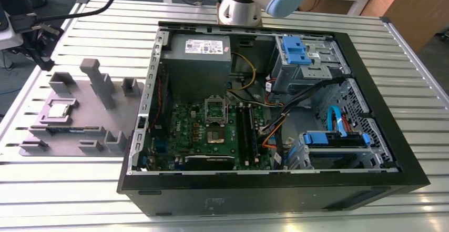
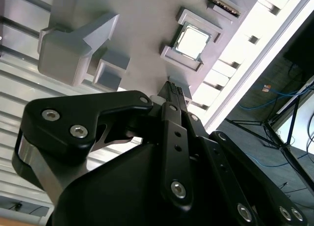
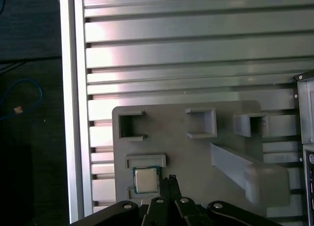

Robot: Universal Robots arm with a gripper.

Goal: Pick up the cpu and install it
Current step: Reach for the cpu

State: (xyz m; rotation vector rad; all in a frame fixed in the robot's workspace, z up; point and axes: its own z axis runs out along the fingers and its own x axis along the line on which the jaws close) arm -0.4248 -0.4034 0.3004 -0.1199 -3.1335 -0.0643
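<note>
"Claw (image 3: 170, 181) state?"
"Closed, empty, hovering near cpu (image 3: 146, 179). It sits in a tray (image 3: 186, 152) pocket on the surface (image 3: 196, 54), well apart from the socket (image 1: 216, 134). Nothing picked, nothing installed yet."

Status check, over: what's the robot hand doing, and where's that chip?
Both fingers shut, empty, hovering near the cpu. Cpu lies in its pocket on the grey tray, untouched. Nothing in between.
</note>
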